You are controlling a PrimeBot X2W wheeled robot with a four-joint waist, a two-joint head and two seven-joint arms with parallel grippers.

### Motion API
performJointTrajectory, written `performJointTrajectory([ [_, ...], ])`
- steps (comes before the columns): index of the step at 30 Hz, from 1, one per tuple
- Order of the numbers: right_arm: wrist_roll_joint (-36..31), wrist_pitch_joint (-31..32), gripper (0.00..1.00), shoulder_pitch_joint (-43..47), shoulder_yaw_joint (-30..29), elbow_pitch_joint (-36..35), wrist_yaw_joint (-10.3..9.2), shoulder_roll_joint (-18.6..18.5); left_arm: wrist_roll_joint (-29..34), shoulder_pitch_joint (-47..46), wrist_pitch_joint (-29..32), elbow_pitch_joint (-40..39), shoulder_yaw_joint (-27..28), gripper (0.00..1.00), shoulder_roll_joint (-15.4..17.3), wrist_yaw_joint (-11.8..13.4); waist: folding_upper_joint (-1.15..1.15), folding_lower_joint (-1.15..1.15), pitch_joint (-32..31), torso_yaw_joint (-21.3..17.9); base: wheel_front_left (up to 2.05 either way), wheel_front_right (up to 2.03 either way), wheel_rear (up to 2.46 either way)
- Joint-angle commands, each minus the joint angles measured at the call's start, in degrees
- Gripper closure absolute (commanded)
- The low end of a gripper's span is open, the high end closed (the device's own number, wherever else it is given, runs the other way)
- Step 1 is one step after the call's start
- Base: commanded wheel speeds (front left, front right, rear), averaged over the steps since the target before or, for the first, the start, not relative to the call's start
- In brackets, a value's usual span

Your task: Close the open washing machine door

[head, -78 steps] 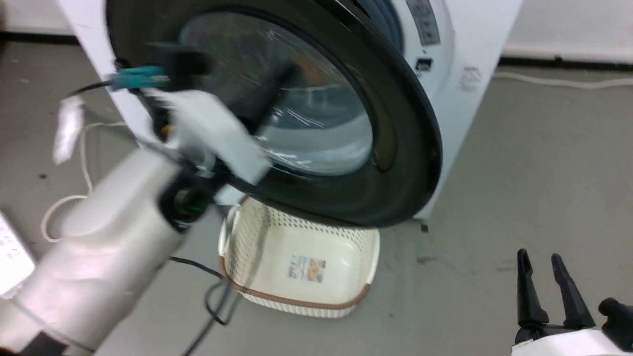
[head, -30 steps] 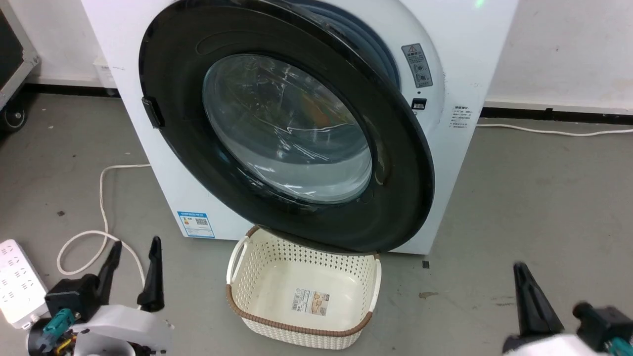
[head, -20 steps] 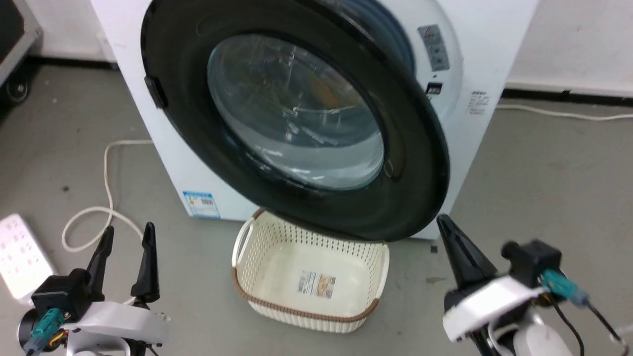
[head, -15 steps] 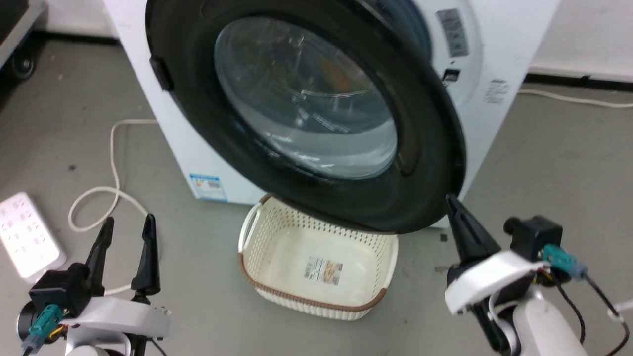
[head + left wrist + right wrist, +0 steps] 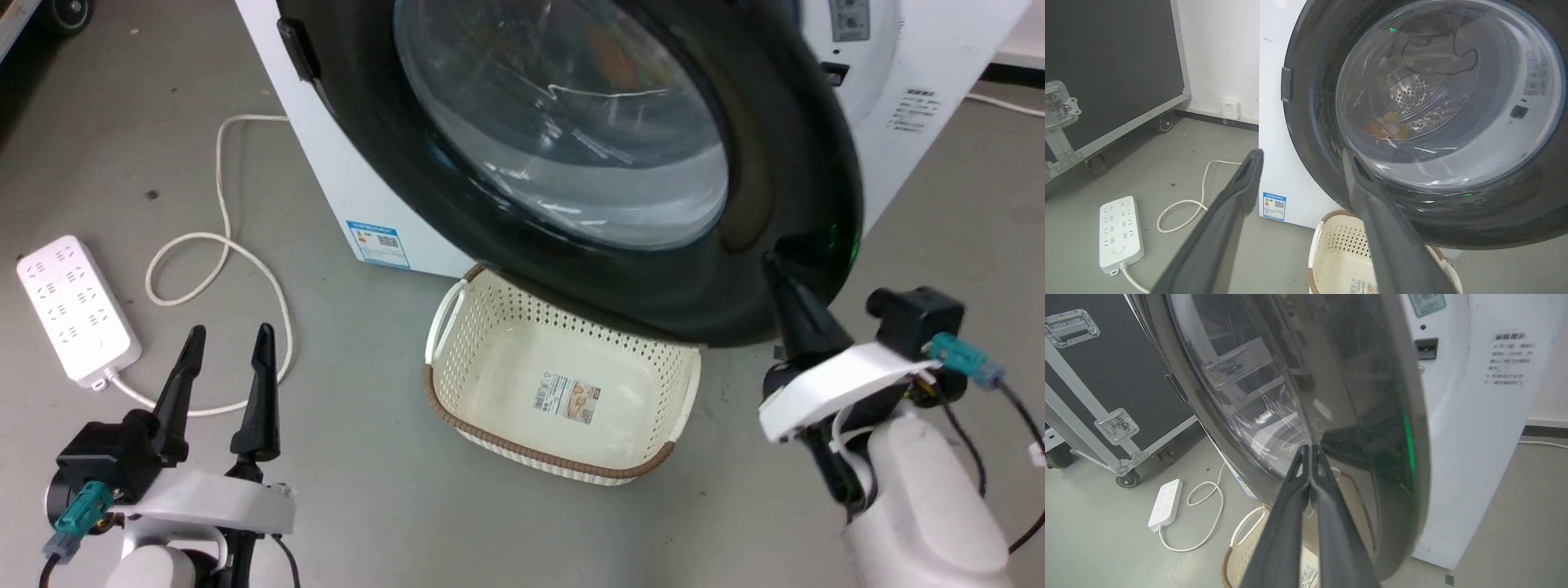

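Glossy door (image 5: pixel 784 163): was ajar.
Right end effector (image 5: pixel 775 265): pinched shut, empty, at rim, lower right.
Left end effector (image 5: pixel 231 333): spread, empty.
Next: I needed an inward push.

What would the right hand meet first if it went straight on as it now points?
The right hand would first meet the washing machine door, at its black rim; perhaps it already touches.

Top of washing machine door (image 5: pixel 784 163) is cut off at the head view's upper edge; rear of basket (image 5: pixel 469 343) is hidden beneath it. Contact between right gripper (image 5: pixel 775 265) and rim cannot be told.
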Motion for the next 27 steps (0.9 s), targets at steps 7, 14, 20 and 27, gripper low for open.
performJointTrajectory([
  [7,-1.98,-2.19,1.00,-6.48,-5.62,3.94,-0.08,-0.14,1.11,-1.36,-0.25,0.56,1.05,0.00,-1.41,-2.21,0.00,-0.01,1.99,0.78,0.00,0.00,0.00],
  [14,-5.87,-2.79,1.00,-12.96,-10.83,7.03,-0.08,-0.14,1.67,-2.81,-0.25,0.80,2.01,0.00,-2.33,-4.07,0.00,-0.01,5.42,1.48,0.00,0.00,0.00],
  [20,-8.75,-2.93,1.00,-18.00,-14.08,9.39,-0.08,-0.14,2.01,-4.38,-0.25,1.14,2.77,0.00,-2.88,-5.28,0.00,-0.01,8.11,1.85,0.00,0.00,0.00],
  [27,-11.10,-3.25,1.00,-23.89,-16.52,12.97,-0.08,-0.14,2.61,-6.18,-0.25,1.89,3.65,0.00,-3.60,-6.61,0.00,-0.01,10.35,1.99,0.00,0.00,0.00],
])
